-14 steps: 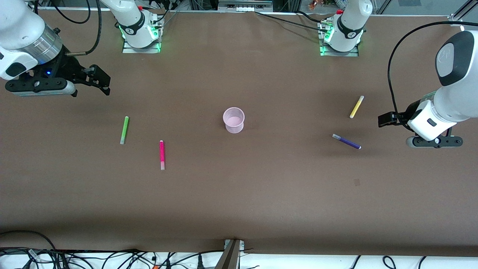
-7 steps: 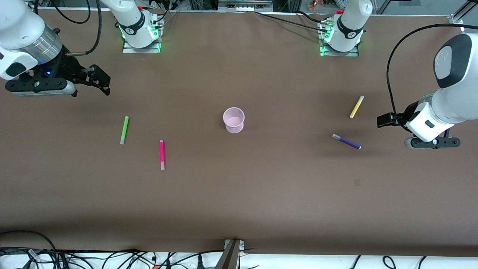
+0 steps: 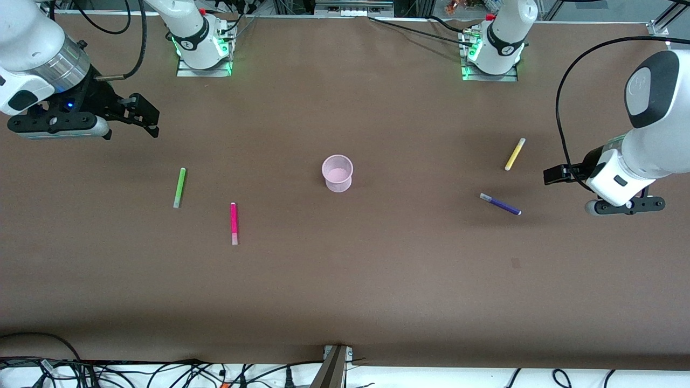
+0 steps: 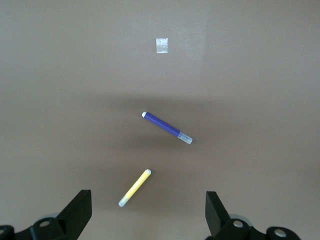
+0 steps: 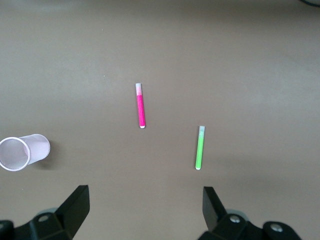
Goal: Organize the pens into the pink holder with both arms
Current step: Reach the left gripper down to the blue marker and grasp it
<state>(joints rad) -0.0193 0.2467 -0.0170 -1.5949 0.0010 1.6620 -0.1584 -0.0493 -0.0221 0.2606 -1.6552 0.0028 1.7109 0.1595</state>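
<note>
Pink cup (image 3: 337,172) upright mid-table, empty. Green pen (image 3: 179,187), magenta pen (image 3: 234,223) flat toward right arm's end; yellow pen (image 3: 515,154), purple pen (image 3: 500,204) toward left arm's. Left gripper (image 4: 148,217), right gripper (image 5: 145,212) both wide open, empty, up in the air above table.

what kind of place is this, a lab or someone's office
Most likely a robotics lab: two arms bolted at the edge of a brown-covered table, the open left gripper and open right gripper up over it, loose cables along its near edge.
</note>
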